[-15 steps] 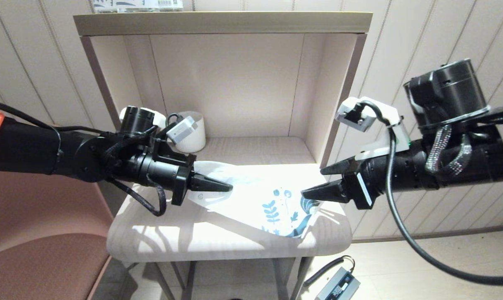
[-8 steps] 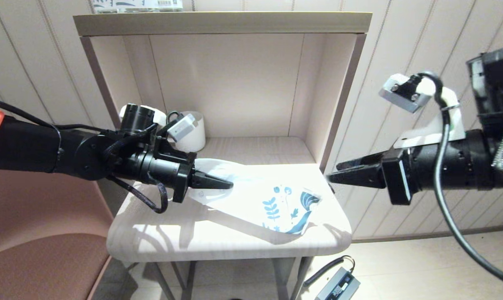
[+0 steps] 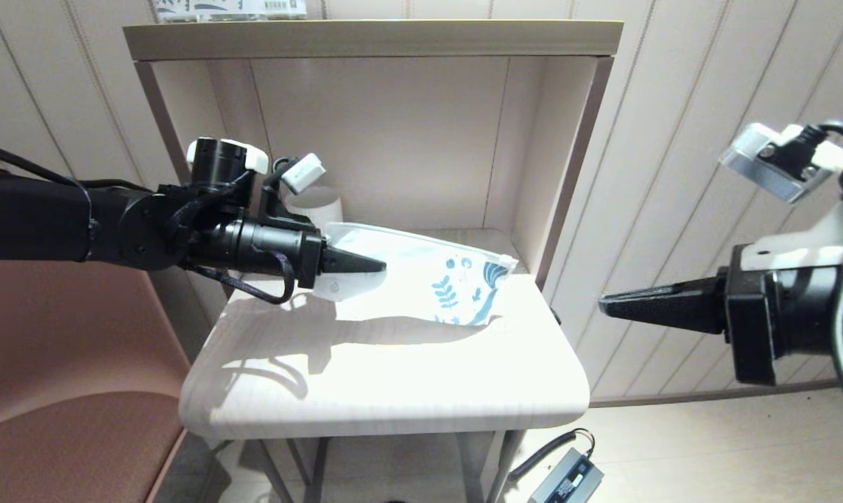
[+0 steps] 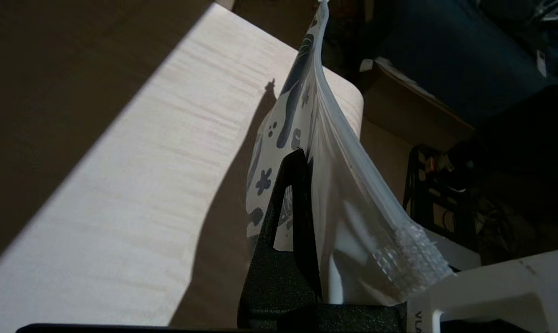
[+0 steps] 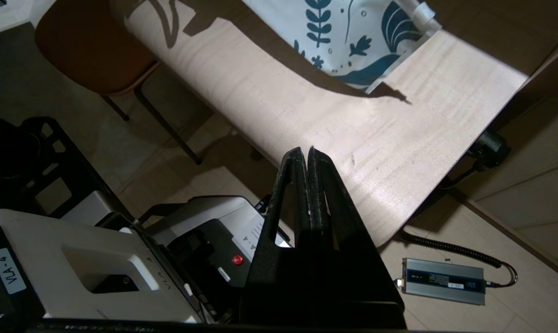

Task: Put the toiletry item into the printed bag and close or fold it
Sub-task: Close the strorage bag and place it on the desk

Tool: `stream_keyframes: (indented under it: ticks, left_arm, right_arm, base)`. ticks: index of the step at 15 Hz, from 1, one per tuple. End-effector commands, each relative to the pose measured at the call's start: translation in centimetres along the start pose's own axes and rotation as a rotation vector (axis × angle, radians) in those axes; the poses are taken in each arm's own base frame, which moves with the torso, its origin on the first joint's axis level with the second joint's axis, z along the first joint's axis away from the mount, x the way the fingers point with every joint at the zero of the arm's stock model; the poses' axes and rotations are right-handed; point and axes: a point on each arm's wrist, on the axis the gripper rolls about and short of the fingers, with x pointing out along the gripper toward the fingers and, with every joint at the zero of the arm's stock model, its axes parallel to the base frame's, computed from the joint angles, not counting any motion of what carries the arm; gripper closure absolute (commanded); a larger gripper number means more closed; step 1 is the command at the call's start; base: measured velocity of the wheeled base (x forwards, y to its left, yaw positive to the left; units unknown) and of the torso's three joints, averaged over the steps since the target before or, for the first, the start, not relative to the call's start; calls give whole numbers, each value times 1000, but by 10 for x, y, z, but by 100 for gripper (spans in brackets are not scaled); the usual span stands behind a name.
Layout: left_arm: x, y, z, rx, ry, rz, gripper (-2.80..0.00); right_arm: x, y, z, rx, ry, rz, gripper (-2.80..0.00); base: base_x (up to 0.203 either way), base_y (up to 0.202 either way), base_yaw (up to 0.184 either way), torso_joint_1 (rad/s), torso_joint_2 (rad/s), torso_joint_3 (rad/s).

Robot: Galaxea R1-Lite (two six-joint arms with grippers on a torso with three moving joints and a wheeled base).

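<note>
The printed bag (image 3: 435, 283), a white semi-translucent pouch with blue leaf prints at its far end, hangs in the air above the table (image 3: 393, 377). My left gripper (image 3: 383, 265) is shut on its plain end. In the left wrist view the bag (image 4: 352, 199) drapes past the black finger (image 4: 292, 194), and a pale long shape shows through the plastic; I cannot tell whether it is the toiletry item. My right gripper (image 3: 603, 305) is shut and empty, out past the table's right edge. From its wrist I see the closed gripper (image 5: 306, 150) and the bag's printed end (image 5: 348, 41).
A white mug (image 3: 320, 202) stands in the shelf alcove behind my left wrist. A printed box (image 3: 229, 8) lies on the shelf top. A chair (image 3: 79, 419) is at the left. A power adapter (image 3: 568, 478) with its cable lies on the floor.
My left gripper has lifted the bag off the table, up and toward the shelf. My right gripper has shut and drawn back to the right, away from the bag.
</note>
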Motion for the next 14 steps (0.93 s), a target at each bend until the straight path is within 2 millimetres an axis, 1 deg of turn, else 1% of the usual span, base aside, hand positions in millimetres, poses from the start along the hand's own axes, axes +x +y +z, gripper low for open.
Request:
stream_keyframes:
  ticks: [1, 3, 5, 11, 12, 14]
  left_arm:
    - [7, 13, -4, -21, 9, 18, 0]
    - [14, 27, -10, -51, 28, 81, 0]
    - [16, 35, -13, -62, 32, 102, 0]
    - [12, 33, -12, -63, 27, 109, 0]
    - [11, 33, -11, -62, 26, 111, -280]
    - [11, 31, -8, -56, 21, 108, -280]
  right_arm:
    - [-3, 2, -2, -3, -2, 6, 0]
    - [-1, 2, -6, -2, 11, 12, 0]
    - [1, 1, -8, 1, 18, 14, 0]
    - [4, 1, -10, 3, 33, 17, 0]
    - [4, 1, -10, 3, 33, 17, 0]
    - [3, 1, -10, 1, 31, 17, 0]
  base:
    - [0, 0, 0, 0, 0, 0]
    - [0, 0, 0, 0, 0, 0]
    - [0, 0, 0, 0, 0, 0]
    - [0, 0, 0, 0, 0, 0]
    - [0, 0, 0, 0, 0, 0]
    - [0, 0, 0, 0, 0, 0]
